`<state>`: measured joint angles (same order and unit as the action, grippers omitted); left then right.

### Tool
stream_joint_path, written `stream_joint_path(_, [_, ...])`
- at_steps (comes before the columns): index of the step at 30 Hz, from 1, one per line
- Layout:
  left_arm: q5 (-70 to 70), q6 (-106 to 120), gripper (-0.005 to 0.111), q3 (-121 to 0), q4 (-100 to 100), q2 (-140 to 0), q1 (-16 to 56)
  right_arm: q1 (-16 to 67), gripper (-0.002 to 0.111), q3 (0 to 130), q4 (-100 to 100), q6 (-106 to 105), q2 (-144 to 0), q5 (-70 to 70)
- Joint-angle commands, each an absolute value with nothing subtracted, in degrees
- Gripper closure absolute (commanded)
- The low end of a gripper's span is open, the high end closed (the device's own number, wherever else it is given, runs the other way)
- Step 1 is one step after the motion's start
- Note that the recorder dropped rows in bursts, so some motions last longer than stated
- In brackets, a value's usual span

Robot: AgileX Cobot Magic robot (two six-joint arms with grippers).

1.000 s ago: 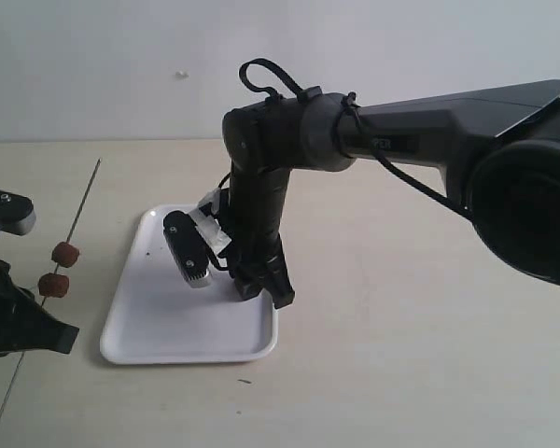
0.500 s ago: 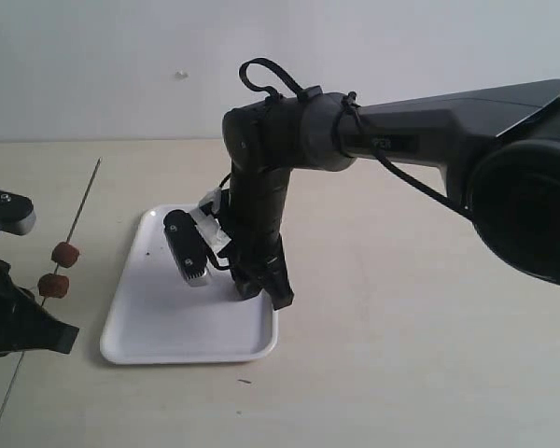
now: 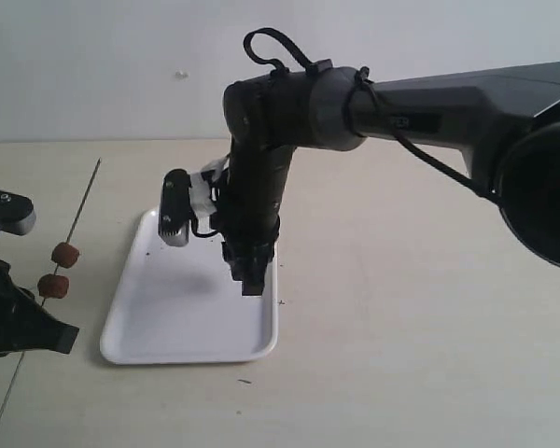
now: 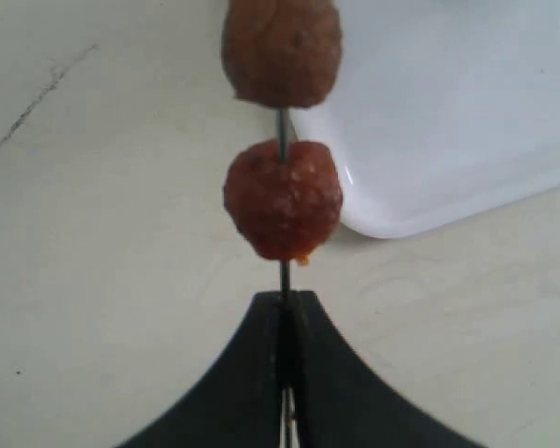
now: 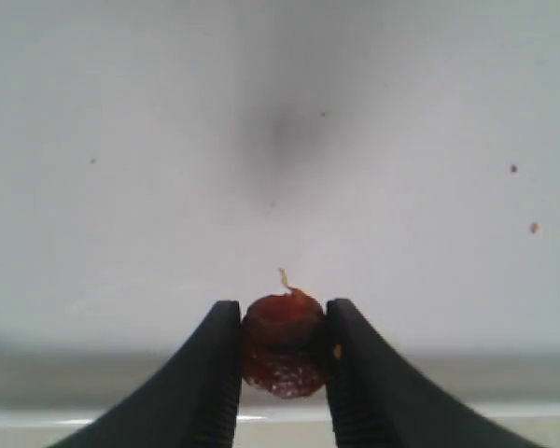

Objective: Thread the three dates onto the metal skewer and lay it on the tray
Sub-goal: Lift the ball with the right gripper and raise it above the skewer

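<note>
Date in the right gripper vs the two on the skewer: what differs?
The held date is pinched in the right gripper, unpierced; skewered dates are pierced by the skewer, gripped by the shut left gripper. The held date hangs over the tray; skewered dates sit beside it. All are reddish-brown, wrinkled, similar in size.

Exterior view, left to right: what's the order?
Far left: left claw pinching the skewer → lower threaded date → upper threaded date → tray. The right claw, holding the third date, hangs over the tray's right part, so it is left unranked.
</note>
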<state>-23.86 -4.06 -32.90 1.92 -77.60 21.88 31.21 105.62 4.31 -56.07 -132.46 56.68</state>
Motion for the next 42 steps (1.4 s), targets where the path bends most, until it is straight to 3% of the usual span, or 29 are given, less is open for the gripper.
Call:
stream_joint_path(1, [-23.6, -4.1, 0.107, -33.3, 1.4, -77.6, 21.9, 31.3, 0.079, 105.5, 4.5, -39.9, -131.2, 54.8])
stream_joint_path(9, [-23.5, -4.1, 0.107, -33.3, 1.1, -77.6, 21.9, 31.3, 0.079, 105.5, 6.0, 4.1, -131.2, 43.0])
stream_joint_path(20, [-25.3, -3.2, 0.107, -32.7, -0.9, -77.6, 24.6, 31.3, 0.079, 105.5, 15.2, 26.0, -131.1, 27.4])
stream_joint_path(34, [-24.5, -3.2, 0.107, -32.9, -3.2, -83.1, 28.1, 31.3, 0.079, 105.7, 15.8, 28.5, -128.9, 16.6])
stream_joint_path(42, [-23.6, -3.4, 0.107, -36.5, -4.3, -87.2, 28.1, 31.3, 0.079, 105.7, 15.6, 23.2, -126.7, 18.4])
